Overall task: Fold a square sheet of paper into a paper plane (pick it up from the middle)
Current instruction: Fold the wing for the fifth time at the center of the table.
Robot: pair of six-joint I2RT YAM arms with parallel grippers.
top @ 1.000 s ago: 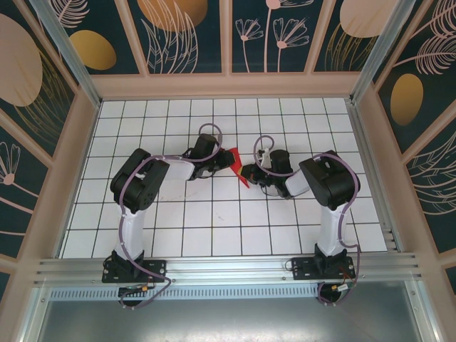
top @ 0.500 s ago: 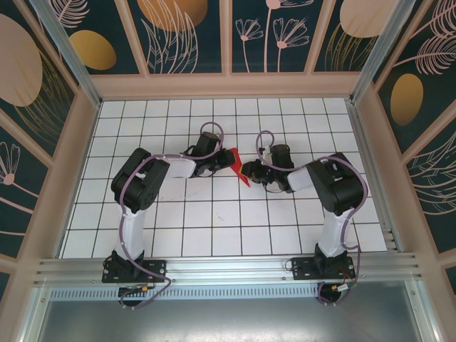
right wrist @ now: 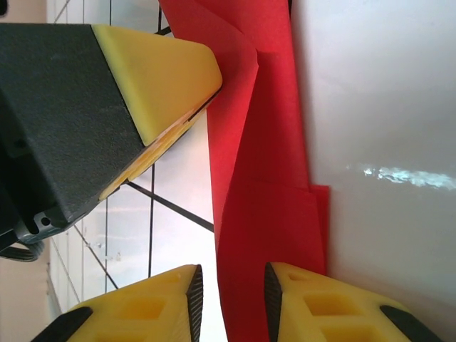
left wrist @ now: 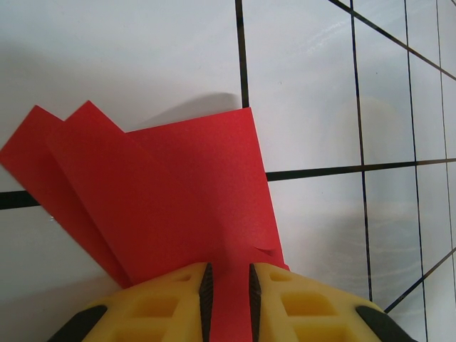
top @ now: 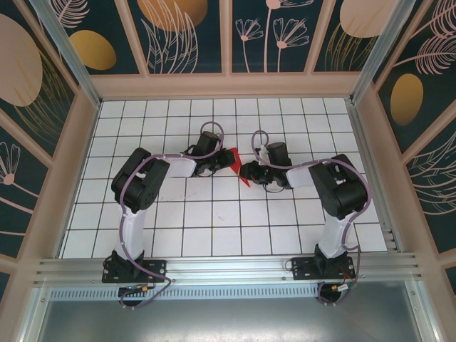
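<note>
The square sheet of paper (left wrist: 164, 192) is bright red and folded into a creased, layered wedge (top: 232, 157). It lies on the tiles at mid-table. My left gripper (left wrist: 228, 299) is shut on its near edge, and red paper fills the narrow gap between the jaws. From the other side, my right gripper (right wrist: 231, 303) is open around the wedge's long folded end (right wrist: 263, 178). There the paper lies against the right-hand pad and stands clear of the left-hand one. One yellow finger (right wrist: 160, 78) of the left gripper shows in the right wrist view. In the top view the left gripper (top: 221, 163) and the right gripper (top: 250, 172) nearly meet.
White tiled floor (top: 214, 214) with black grid lines spreads all round the arms. Wooden walls (top: 228, 85) and side panels enclose it. Both arm bases sit on the metal rail (top: 228, 267) at the near edge.
My right gripper has opened and let go of the red paper, and its wrist has shifted slightly toward the far side. The left gripper and the paper have stayed put.
</note>
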